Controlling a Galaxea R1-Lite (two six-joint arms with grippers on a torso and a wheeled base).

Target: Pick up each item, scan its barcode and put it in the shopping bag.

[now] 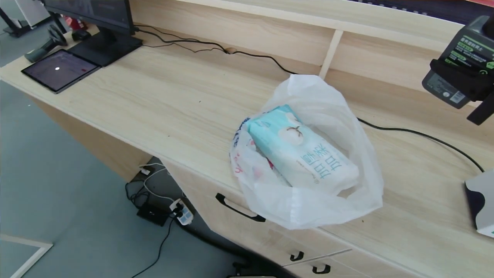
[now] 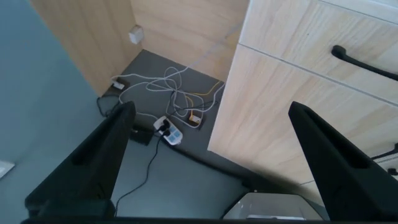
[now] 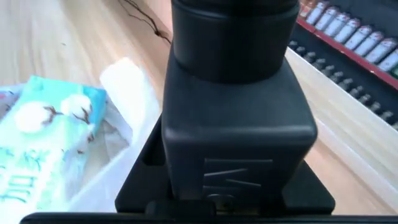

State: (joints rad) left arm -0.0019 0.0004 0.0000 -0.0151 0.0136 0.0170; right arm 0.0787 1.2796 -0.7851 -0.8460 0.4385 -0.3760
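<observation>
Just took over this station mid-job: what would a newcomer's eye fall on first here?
The white shopping bag sits open near the front edge of the counter, with a pale blue tissue pack lying inside it. On the right, the right gripper holds a dark grey bottle above the counter.

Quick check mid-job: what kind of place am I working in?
Probably a shop checkout: a wooden counter with monitor and tablet, a part-filled shopping bag, and stocked shelves behind the dark bottle held in the right gripper.
</observation>
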